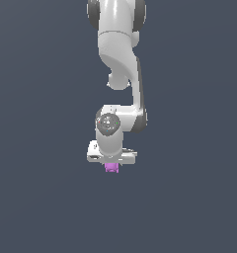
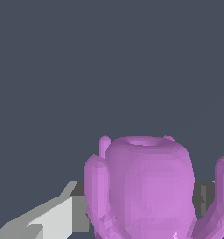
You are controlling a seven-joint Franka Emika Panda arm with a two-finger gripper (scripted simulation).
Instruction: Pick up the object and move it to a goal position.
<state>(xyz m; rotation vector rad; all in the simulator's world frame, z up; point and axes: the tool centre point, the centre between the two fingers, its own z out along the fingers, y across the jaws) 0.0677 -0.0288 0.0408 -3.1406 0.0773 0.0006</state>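
Note:
The object point(image 1: 111, 168) is a small purple lump with nubs, sticking out just below the white hand in the exterior view. My gripper point(image 1: 111, 163) points straight down and is shut on it. In the wrist view the object point(image 2: 142, 182) fills the lower middle: a rounded purple body with a flat rim on top and stubby nubs at its sides. One white finger point(image 2: 51, 215) presses against one side of it, and a grey pad point(image 2: 205, 196) shows at the other side. The gripper's fingertips are hidden behind the hand in the exterior view.
The white arm point(image 1: 121, 54) comes down from above the gripper in the exterior view. Everything around and beneath it is a plain dark grey-blue surface point(image 1: 41, 197) with no other objects or edges showing.

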